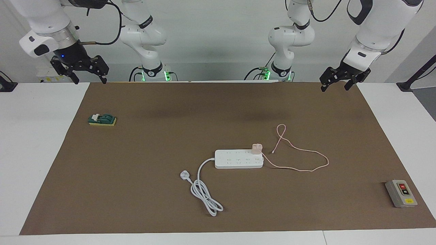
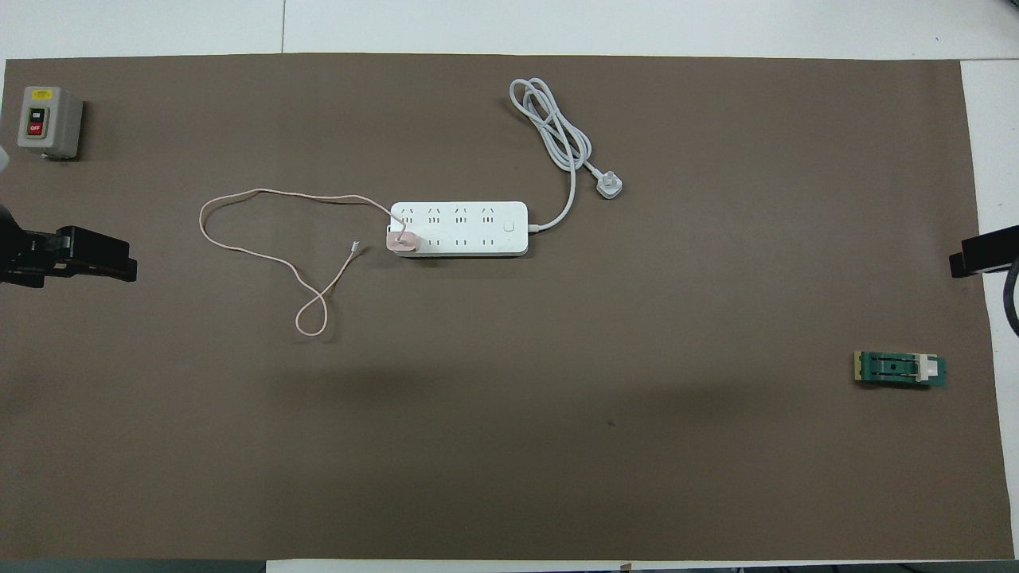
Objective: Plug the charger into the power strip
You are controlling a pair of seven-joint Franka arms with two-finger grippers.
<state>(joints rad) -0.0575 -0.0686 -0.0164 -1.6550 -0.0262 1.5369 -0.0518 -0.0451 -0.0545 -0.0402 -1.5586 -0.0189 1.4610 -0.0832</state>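
While the charger already sits on the end socket of the power strip nearest the left arm's end of the desk, it looks plugged in or close to it, so the step in hand is likely a retreat or a final check. Its pink cable loops over the brown mat toward the left arm's end. The left tool hangs in the air over the mat's left end, about midway between front and back, jaws wide and empty; the right tool waits raised by the middle of the mat's right edge, also wide open and empty. If seating needs confirming, I would come down straight over the pink cube, press squarely, and avoid snagging the cable loop.
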